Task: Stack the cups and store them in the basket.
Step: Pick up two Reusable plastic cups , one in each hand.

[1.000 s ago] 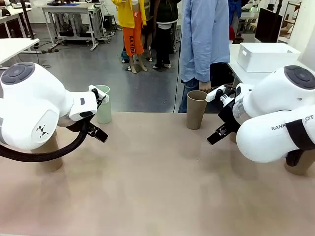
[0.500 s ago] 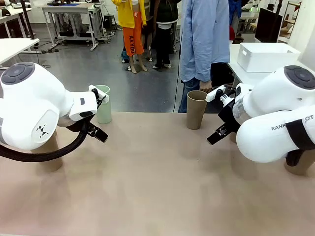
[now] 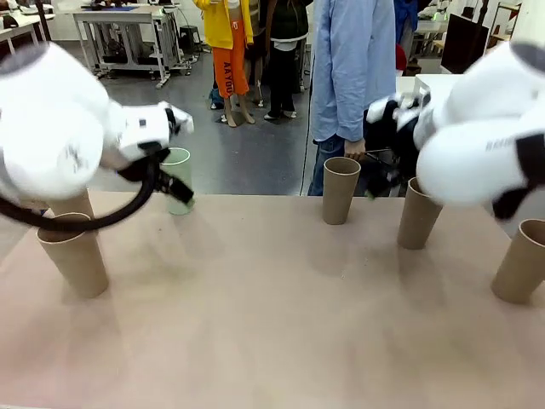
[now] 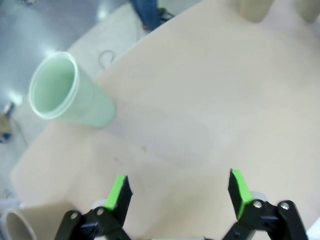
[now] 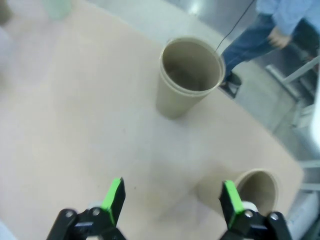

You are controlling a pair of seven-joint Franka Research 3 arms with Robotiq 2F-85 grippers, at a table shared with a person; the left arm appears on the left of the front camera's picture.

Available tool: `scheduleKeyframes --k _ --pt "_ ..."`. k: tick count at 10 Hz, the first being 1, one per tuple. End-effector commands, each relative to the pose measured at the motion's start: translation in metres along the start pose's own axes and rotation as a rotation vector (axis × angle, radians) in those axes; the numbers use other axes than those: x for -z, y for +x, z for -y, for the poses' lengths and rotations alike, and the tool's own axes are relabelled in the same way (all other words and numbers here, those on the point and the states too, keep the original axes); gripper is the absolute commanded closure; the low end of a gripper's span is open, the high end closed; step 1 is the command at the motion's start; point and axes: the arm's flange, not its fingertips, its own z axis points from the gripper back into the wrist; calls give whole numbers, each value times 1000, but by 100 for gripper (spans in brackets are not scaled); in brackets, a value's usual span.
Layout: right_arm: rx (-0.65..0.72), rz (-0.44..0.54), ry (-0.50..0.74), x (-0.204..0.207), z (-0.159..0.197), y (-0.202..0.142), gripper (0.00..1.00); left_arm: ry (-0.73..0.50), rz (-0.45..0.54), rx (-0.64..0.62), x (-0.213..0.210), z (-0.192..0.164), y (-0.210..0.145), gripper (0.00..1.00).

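Evidently empty, both jaws gape wide, probably to straddle a cup each: the left gripper [image 4: 178, 189] faces the green cup [image 4: 70, 95] at upper left, the right gripper [image 5: 172, 196] a blurry brown cup [image 5: 190, 80], upper centre.

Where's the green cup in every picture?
Front view: the green cup stands at the far edge of the table, on the left side.
Left wrist view: upper left, its open mouth turned toward the camera.
Right wrist view: a blurred pale green shape at the top left edge, probably the cup.
Shared landmark: the person's jeans, just past the table's far edge.
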Motion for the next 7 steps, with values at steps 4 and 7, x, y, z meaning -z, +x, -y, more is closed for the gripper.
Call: scheduleKeyframes --k 4,7 --pt "-170 75 256 -82 108 -9 0 -377 -24 244 -118 -110 -6 0" --pt "-248 291 338 -119 153 -113 0 -435 133 317 -169 -144 -106 0"
